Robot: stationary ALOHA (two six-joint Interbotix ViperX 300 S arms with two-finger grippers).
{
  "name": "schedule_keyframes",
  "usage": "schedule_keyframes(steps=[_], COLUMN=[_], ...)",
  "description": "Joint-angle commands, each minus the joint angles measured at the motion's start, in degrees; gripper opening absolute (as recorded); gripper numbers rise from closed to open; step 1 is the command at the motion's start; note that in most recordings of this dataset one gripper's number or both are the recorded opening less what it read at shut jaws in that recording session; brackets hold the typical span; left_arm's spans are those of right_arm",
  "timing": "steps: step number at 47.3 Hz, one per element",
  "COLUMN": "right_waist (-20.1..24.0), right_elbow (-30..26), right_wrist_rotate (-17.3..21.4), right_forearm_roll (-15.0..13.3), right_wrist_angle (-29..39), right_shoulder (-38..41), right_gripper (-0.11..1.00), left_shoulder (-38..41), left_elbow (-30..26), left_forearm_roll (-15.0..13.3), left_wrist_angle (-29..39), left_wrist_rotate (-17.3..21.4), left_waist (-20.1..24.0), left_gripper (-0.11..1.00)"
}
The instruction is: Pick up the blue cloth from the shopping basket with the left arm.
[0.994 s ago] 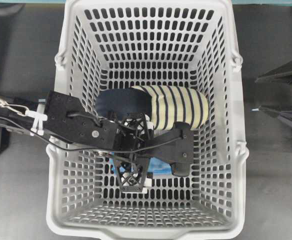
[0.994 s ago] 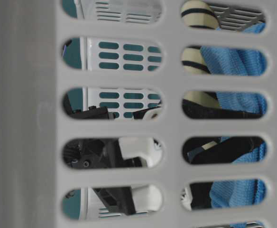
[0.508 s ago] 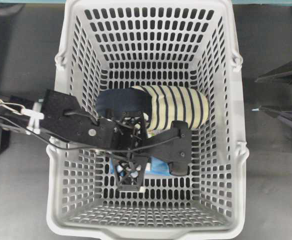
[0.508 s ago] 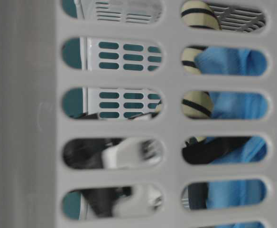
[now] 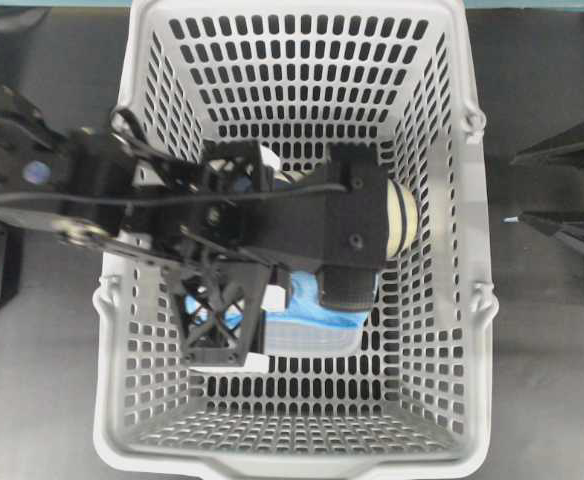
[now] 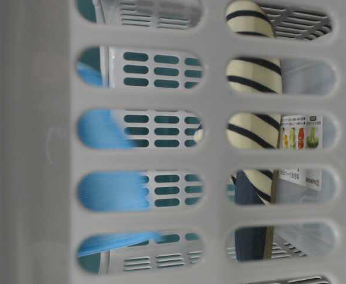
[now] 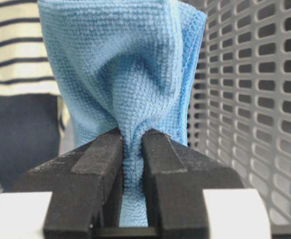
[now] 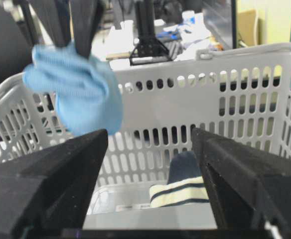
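Observation:
My left gripper is shut on the blue cloth and holds it up, high over the light grey shopping basket. In the left wrist view the two black jaws pinch a bunched fold of the cloth, and the rest hangs beyond them. The right wrist view shows the cloth hanging above the basket rim. My right gripper is open and empty outside the basket's right side; it also shows in its own wrist view.
A navy and cream striped slipper lies inside the basket, mostly under my left arm. It rests on a clear plastic container with a printed label. The basket walls surround my left gripper. Dark table lies on both sides.
My left gripper has risen from the basket floor with the blue cloth in it, up to the rim or higher. The clear container under the cloth now shows. The right arm has not moved.

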Motion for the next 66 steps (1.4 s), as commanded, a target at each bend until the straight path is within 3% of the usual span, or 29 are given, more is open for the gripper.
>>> schedule_keyframes(steps=[1,66], right_waist=[-0.09,-0.09], right_elbow=[-0.44,-0.26], right_wrist_rotate=[-0.09,-0.09], right_forearm_roll=[0.18,0.18], right_wrist_angle=[-0.26,-0.26], right_shoulder=[0.26,0.26], right_gripper=[0.67,0.67], left_shoulder=[-1.32,-0.44], left_elbow=[-2.81,-2.81], left_forearm_roll=[0.26,0.26], left_wrist_angle=[1.05,1.49], left_wrist_rotate=[0.0,1.14], left_waist=[0.44,0.62], left_gripper=[0.08,0.08])
